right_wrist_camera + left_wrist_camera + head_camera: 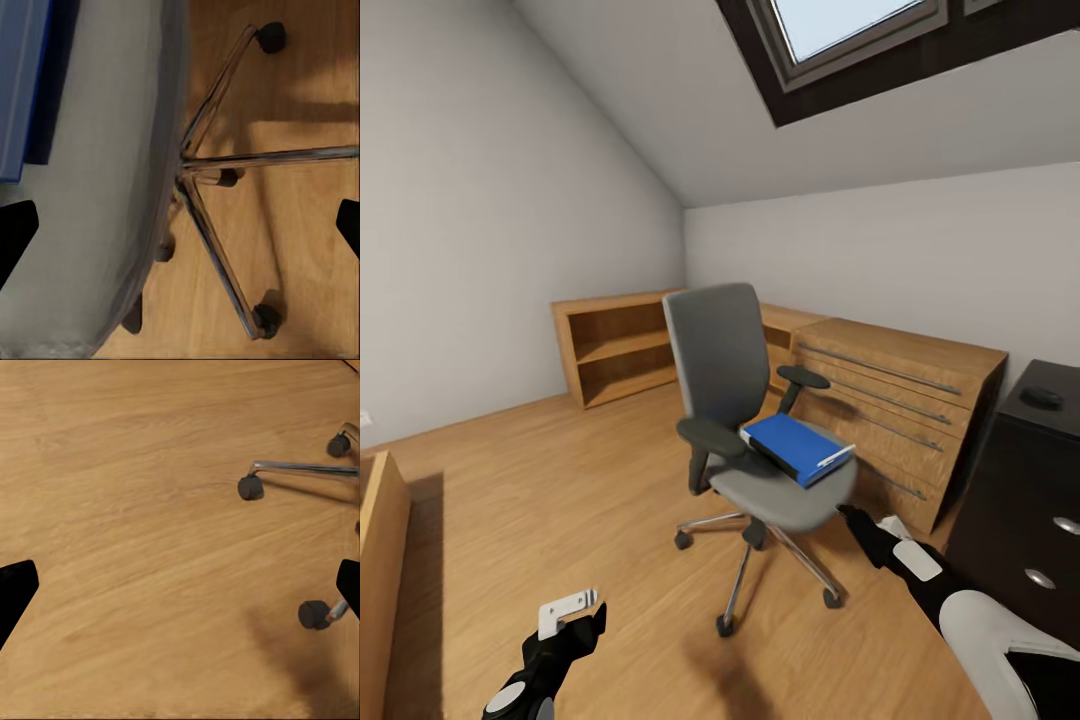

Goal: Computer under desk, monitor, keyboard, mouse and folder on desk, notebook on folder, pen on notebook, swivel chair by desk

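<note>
Folder's right there on the chair seat, and the right arm is the closer one

Nearest to the camera, the left gripper [572, 612] is hung low over bare floor, well short of the swivel chair [745, 420], fingers spread wide. The right gripper [857, 520] is parked just beside the seat's front edge, its black tips set wide apart in the wrist view. On the seat the blue folder [796, 447] is laid flat, up and away from that gripper, long axis probably slanted from the backrest toward the front corner. Beyond the chair, a wooden drawer chest is seen with nothing on top.
</note>
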You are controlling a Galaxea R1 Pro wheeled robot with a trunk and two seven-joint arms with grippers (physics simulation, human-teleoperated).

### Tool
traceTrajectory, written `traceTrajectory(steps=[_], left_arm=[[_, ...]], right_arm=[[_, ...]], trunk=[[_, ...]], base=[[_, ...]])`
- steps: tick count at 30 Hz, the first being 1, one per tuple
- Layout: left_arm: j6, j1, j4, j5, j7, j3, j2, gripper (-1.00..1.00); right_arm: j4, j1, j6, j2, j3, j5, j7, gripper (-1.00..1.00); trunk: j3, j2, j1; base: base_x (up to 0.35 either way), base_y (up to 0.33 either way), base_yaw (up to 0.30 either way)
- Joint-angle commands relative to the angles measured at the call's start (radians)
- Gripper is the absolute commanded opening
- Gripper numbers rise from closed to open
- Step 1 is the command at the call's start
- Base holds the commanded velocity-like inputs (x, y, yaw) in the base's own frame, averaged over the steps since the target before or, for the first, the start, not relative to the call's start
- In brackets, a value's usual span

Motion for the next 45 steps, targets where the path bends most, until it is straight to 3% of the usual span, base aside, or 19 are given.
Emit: traceTrajectory(steps=[1, 11, 16, 17, 20, 21, 24, 28, 38, 45], left_arm=[[0.005, 0.000, -0.001, 0.010, 0.004, 0.001, -0.001, 1.00], [0.005, 0.000, -0.001, 0.010, 0.004, 0.001, -0.001, 1.00], [0.005, 0.000, -0.001, 0.010, 0.004, -0.004, -0.001, 1.00], [0.005, 0.000, -0.001, 0.010, 0.004, -0.011, -0.001, 1.00], [0.005, 0.000, -0.001, 0.010, 0.004, -0.012, -0.001, 1.00], [0.005, 0.000, -0.001, 0.010, 0.004, -0.012, -0.001, 1.00], [0.005, 0.000, -0.001, 0.010, 0.004, -0.013, -0.001, 1.00], [0.005, 0.000, -0.001, 0.010, 0.004, -0.013, -0.001, 1.00], [0.005, 0.000, 0.009, 0.010, 0.004, -0.013, -0.001, 1.00], [0.005, 0.000, 0.010, 0.010, 0.004, -0.013, -0.001, 1.00]], right_arm=[[0.000, -0.001, 0.005, 0.000, -0.007, 0.000, 0.003, 1.00], [0.007, -0.001, 0.003, 0.029, -0.005, 0.004, 0.004, 1.00], [0.009, 0.000, 0.001, 0.074, -0.005, 0.014, 0.004, 1.00], [0.009, 0.000, 0.000, 0.122, 0.000, 0.082, 0.003, 1.00], [0.009, 0.000, 0.001, 0.153, 0.001, 0.134, 0.004, 1.00], [0.010, 0.001, 0.001, 0.180, 0.001, 0.169, 0.004, 1.00], [0.011, 0.002, 0.002, 0.231, 0.001, 0.222, 0.004, 1.00], [0.012, 0.003, 0.005, 0.247, 0.002, 0.226, 0.005, 1.00], [0.009, 0.003, 0.002, 0.247, 0.001, 0.225, 0.005, 1.00], [0.011, 0.003, 0.001, 0.247, 0.000, 0.225, 0.006, 1.00]], trunk=[[-0.001, -0.001, -0.001], [-0.001, -0.001, -0.001], [-0.001, -0.001, -0.001], [-0.001, -0.001, -0.001], [-0.001, -0.001, -0.001], [-0.001, -0.001, -0.001], [-0.001, -0.001, -0.001], [-0.001, -0.001, -0.001], [-0.001, -0.001, -0.001], [-0.001, -0.001, -0.001]], base=[[-0.333, 0.000, 0.000], [-0.108, 0.000, 0.000], [-0.003, 0.000, 0.000], [0.000, 0.000, 0.000], [0.000, 0.000, 0.000], [0.000, 0.000, 0.000], [0.000, 0.000, 0.000], [0.000, 0.000, 0.000], [0.000, 0.000, 0.000], [0.253, 0.000, 0.000]])
